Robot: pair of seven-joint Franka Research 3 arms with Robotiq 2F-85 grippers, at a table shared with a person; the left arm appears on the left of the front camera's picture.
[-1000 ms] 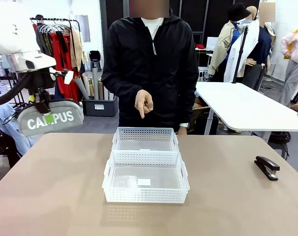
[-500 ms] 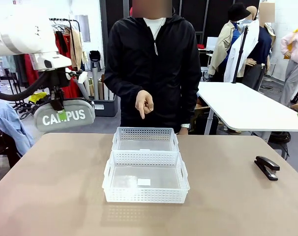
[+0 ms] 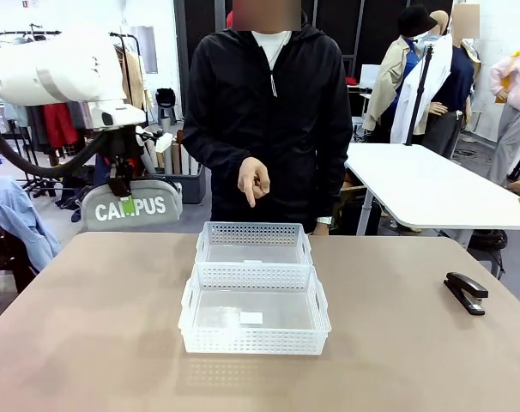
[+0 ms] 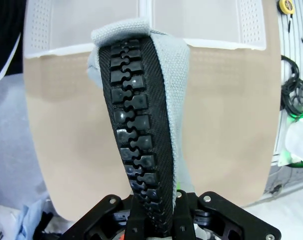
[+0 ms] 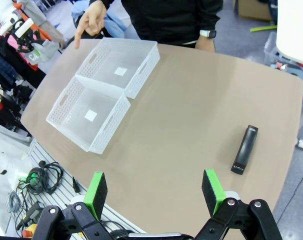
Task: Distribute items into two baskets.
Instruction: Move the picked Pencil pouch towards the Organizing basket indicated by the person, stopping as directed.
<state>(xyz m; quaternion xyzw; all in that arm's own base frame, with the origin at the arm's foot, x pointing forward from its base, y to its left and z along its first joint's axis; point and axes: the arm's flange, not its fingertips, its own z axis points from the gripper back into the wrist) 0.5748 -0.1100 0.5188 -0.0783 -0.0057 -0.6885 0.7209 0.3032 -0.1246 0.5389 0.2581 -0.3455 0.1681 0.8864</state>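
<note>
In the front view the left arm (image 3: 63, 69) has its jaws clamped tight on the zip edge of the pouch (image 3: 136, 206). The pouch hangs in the air at middle left of the frame, lettering towards the camera, long axis running left to right. The left wrist view shows the desk (image 4: 61, 135) beneath it and the baskets at the top of the frame. The far basket (image 3: 253, 233) and near basket (image 3: 253, 341) sit touching at frame centre, down and right of the pouch, their long sides lying the same way. The person's hand (image 3: 252, 180) points down over the far one, so that looks like the target. The right jaws gape wide and empty; the stapler (image 5: 244, 149) lies at lower right, nearer that arm
</note>
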